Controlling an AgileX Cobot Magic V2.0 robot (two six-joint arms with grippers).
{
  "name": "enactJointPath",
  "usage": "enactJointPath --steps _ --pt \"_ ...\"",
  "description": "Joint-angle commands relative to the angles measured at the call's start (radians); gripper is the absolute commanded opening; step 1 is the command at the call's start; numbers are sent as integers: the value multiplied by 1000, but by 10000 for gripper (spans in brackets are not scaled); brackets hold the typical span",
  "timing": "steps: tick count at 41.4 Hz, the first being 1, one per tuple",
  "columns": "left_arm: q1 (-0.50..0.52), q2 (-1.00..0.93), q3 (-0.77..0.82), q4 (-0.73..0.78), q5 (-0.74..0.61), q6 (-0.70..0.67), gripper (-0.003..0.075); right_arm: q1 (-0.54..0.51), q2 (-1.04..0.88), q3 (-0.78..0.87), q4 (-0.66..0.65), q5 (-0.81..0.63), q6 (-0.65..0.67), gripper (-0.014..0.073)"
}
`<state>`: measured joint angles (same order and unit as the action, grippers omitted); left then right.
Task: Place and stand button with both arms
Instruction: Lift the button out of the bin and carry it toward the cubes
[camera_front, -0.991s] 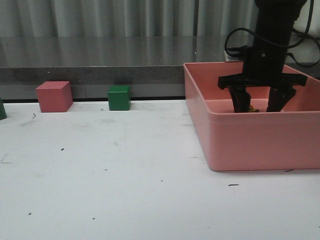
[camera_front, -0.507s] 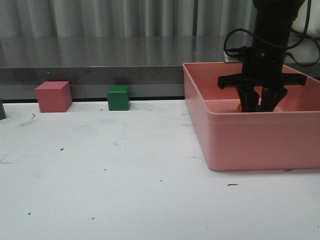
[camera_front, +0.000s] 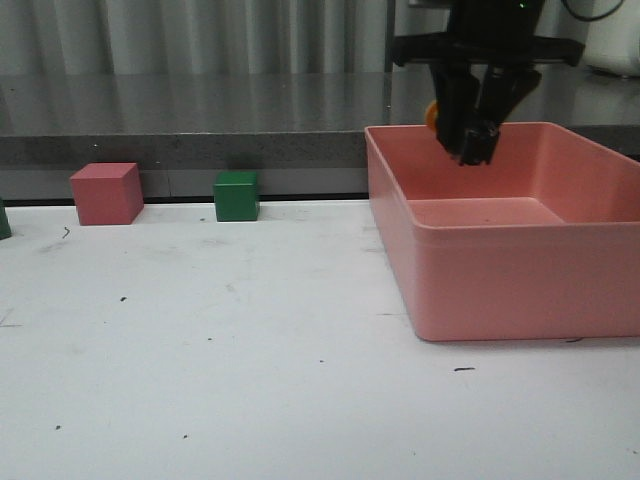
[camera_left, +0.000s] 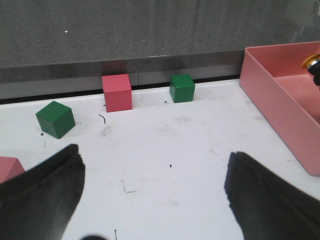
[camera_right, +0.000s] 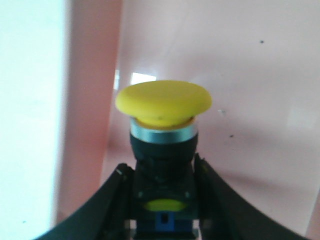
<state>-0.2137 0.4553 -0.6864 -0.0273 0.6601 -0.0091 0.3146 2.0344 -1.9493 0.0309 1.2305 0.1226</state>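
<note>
The right end effector (camera_front: 478, 125) hangs above the pink bin (camera_front: 500, 280), clear of its floor, with its fingers clamped on the button (camera_front: 434, 113). From the front only a sliver of orange-yellow cap shows at the left of the dark fingers, up near the bin's back rim. The right wrist view gives it plainly: the button (camera_right: 164, 130) has a yellow domed cap, a silver ring under it and a black body pinched between the two fingers (camera_right: 120, 200), the cap pointing away from the wrist toward the bin's inner wall.

The left end effector (camera_left: 152, 192) is out of the front view; its own camera shows both fingers spread wide over the white counter (camera_left: 165, 145) with nothing between them.

Along the counter's far edge sit a red cube (camera_front: 106, 192) and a green cube (camera_front: 237, 195), apart from each other and well left of the bin. The left wrist view adds another green cube (camera_left: 55, 119), nearer and turned at an angle, and the corner of another red cube (camera_left: 10, 167) at the frame's edge.
</note>
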Motion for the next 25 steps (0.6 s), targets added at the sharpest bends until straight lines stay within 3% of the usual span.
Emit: enactJointPath --steps 1,14,25 --pt "-7 14 -24 -5 -75 -13 564 69 -94 -31 8 53 29 207" --pt "-7 14 -24 -5 -75 -13 564 313 -97 -31 8 -2 173 207" --pt "-7 14 -24 -5 -75 -13 564 446 3 -31 8 -93 361 209"
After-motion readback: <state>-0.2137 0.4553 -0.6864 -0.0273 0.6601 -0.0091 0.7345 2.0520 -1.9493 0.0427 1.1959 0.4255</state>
